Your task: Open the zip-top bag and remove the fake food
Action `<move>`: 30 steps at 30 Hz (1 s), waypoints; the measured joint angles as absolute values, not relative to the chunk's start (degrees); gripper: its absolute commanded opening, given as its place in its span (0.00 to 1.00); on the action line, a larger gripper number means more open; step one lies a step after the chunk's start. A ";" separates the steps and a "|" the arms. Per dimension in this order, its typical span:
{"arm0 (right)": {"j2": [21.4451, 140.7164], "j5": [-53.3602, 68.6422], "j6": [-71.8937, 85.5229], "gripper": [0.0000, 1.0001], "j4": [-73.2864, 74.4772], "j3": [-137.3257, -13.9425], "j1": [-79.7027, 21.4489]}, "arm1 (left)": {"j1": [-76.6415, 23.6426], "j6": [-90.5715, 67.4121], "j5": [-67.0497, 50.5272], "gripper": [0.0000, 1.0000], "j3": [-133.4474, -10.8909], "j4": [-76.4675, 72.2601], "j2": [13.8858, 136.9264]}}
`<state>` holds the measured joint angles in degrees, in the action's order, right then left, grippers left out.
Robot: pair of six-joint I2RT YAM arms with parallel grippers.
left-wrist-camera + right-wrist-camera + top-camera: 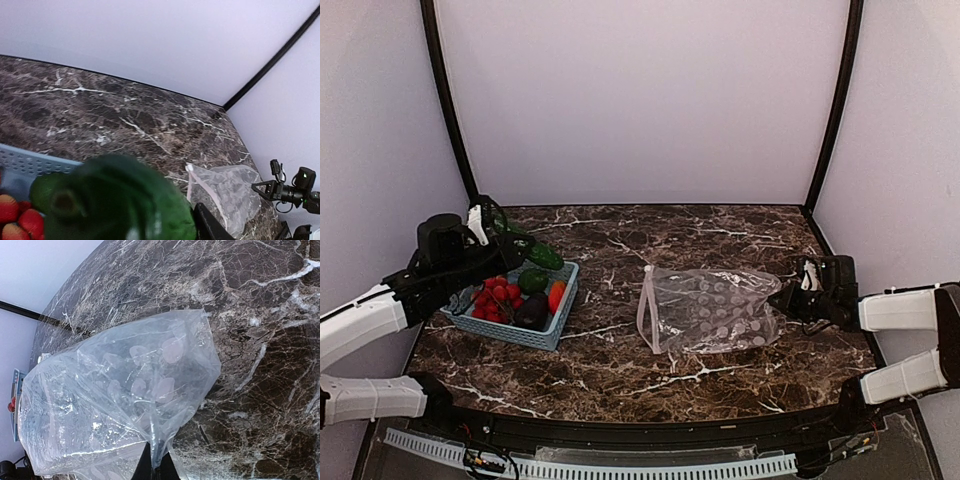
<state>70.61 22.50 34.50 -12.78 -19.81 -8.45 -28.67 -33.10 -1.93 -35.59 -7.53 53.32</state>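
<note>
The clear zip-top bag (715,310) lies on the marble, its pale zip strip (647,310) at the left end. Only pale round spots show through the plastic (125,390). My right gripper (785,298) is shut on the bag's right edge, with the film pinched between its fingertips (159,471). My left gripper (520,243) hovers over the back of the blue basket (515,330), partly open around a green vegetable (120,200) that fills the lower part of the left wrist view. More fake food lies in the basket: red balls (495,295), a green piece (532,280), an orange-red piece (557,295) and a dark eggplant (532,312).
Pale walls with black corner posts (830,110) close in the table on three sides. A black rail (620,425) runs along the table's near edge. Bare marble (620,235) lies between the basket and the bag.
</note>
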 measured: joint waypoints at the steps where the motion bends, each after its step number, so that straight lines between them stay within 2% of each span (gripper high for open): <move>1: 70.61 22.52 34.50 0.00 -12.78 -19.81 -8.45 | -27.35 -33.74 -1.91 0.46 -35.59 -5.72 52.64; 9: 70.72 22.90 34.13 0.00 -12.75 -19.86 -8.45 | -13.72 -39.97 -7.33 0.46 -32.69 0.23 51.11; 15: 70.72 22.90 33.50 0.00 -12.71 -19.88 -7.99 | -5.37 -43.03 -14.46 0.48 -30.37 -0.73 56.21; 17: 70.72 22.92 33.43 0.00 -12.71 -19.90 -7.84 | -4.25 -43.29 -15.88 0.53 -30.35 -1.17 58.67; 24: 70.72 22.94 33.17 0.00 -12.40 -20.25 -7.51 | -3.70 -43.72 -19.05 0.79 -30.46 -2.52 64.42; 30: 70.72 22.92 32.93 0.00 -12.05 -21.02 -6.42 | -3.64 -42.19 -19.25 0.89 -32.38 -0.99 63.48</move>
